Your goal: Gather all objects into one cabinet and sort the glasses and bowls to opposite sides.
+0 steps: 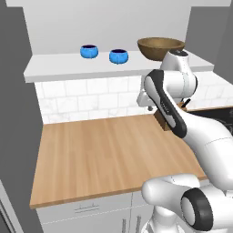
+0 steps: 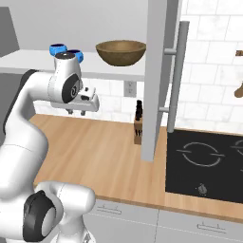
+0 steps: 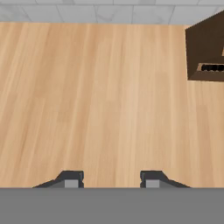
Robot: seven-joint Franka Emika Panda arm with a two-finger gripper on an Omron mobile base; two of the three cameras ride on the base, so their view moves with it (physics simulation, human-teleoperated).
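- Pale wooden tabletop point(image 1: 104, 154) runs along a wall of white tiles point(image 1: 86, 98), with white drawer fronts under its near edge.
- Above the tiles sits the cabinet's thick white bottom board point(image 1: 68, 68), with a pale grey back and dark grey sides.
- Two blue vessels point(image 1: 89, 51) point(image 1: 119, 56) stand apart from each other on the board's middle stretch; the wide wooden bowl point(image 1: 160, 48) sits toward its right end.
- A dark knife block point(image 2: 138, 130) stands on the tabletop near the wall, just beside a tall grey panel with a bar handle point(image 2: 176, 80).
- Right of that panel lies a black cooktop point(image 2: 204, 163).
- The tool point(image 3: 109, 178) hangs above bare wood, its fingers point(image 3: 72, 178) parted with nothing between them.
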